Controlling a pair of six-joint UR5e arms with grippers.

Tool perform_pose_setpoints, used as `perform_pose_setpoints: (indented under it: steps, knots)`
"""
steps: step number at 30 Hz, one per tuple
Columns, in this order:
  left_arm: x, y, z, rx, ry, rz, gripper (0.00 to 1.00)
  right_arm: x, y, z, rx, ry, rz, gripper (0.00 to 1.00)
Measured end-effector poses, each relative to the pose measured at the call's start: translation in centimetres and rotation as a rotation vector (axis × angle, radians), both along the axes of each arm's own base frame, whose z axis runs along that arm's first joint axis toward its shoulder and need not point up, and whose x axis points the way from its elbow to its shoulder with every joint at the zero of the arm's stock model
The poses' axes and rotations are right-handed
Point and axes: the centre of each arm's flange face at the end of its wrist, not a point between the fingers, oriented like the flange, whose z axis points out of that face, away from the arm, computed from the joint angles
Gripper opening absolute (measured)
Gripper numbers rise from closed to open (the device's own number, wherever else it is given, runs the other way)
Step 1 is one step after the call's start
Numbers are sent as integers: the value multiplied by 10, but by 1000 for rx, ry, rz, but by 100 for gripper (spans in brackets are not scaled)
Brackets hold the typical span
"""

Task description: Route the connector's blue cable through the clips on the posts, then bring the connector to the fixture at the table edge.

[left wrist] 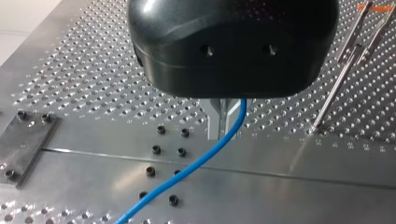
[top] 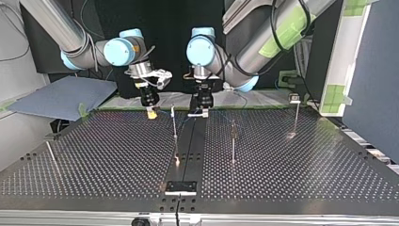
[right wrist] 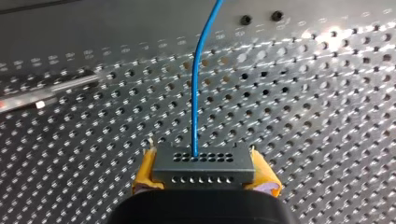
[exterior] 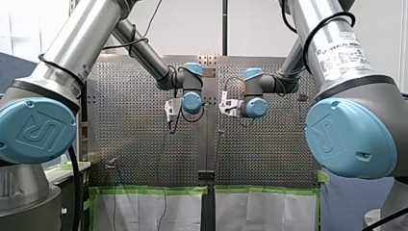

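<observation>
While my right jaws clamp the connector (right wrist: 203, 169), my left jaws pinched shut on its blue cable (right wrist: 194, 102).

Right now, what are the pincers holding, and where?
Right pincer grips the connector by its two sides. Left pincer pinches the cable partway along.

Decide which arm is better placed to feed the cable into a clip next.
Left, probably: my left gripper holds the blue cable with a post beside it; my right gripper is shut on the connector.
</observation>
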Motion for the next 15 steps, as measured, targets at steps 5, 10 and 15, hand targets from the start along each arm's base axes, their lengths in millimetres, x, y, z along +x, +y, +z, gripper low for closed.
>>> perform_pose_setpoints:
  steps: [5,10,15]
  knots:
    - [-8,-7,-1,-6,0,-13,0,-3,3,-5,8,7,-14,0]
    - [-11,-12,-8,-4,8,-22,0,-4,4,-6,11,16,-22,0]
    - [-11,-16,-29,6,28,-27,0,-7,6,-10,19,23,-29,0]
